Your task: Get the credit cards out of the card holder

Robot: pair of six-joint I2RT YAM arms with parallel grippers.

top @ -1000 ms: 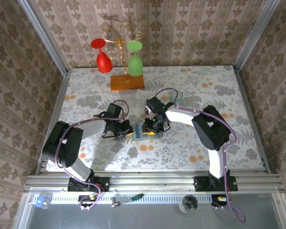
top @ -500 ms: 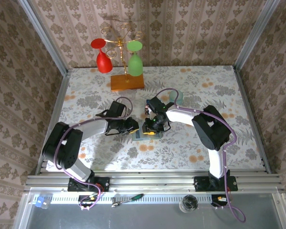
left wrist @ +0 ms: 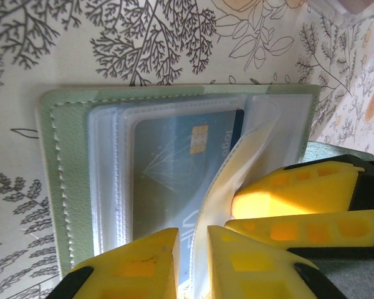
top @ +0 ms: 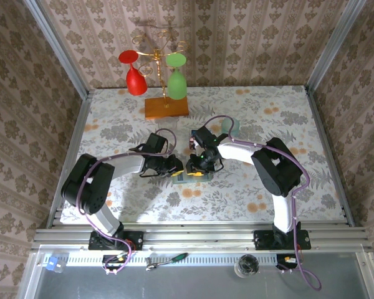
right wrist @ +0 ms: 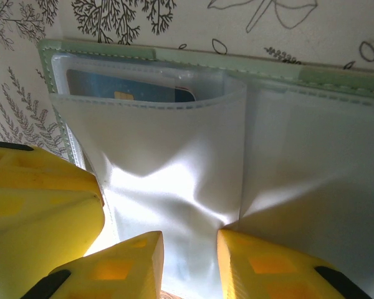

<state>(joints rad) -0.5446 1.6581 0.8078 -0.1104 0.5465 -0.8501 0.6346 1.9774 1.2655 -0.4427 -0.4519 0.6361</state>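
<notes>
1. Top external: on the floral surface (top: 268,112), a wooden slab (top: 166,107) stands well behind, with a red glass (top: 134,80) and a green glass (top: 177,84) above it. The card holder (top: 186,177) lies open between the left claw (top: 177,167) and the right claw (top: 195,167), and both tips crowd it.
2. Left wrist: a blue credit card (left wrist: 168,156) sits inside the holder's clear sleeve. A loose sleeve leaf runs between the left claw's fingers (left wrist: 137,265), which stand a narrow slit apart. Whether they pinch the leaf I cannot tell.
3. Right wrist: the right claw is part open over the card holder's bunched, wrinkled sleeve. The card lies beyond the claw, at the holder's far edge.
</notes>
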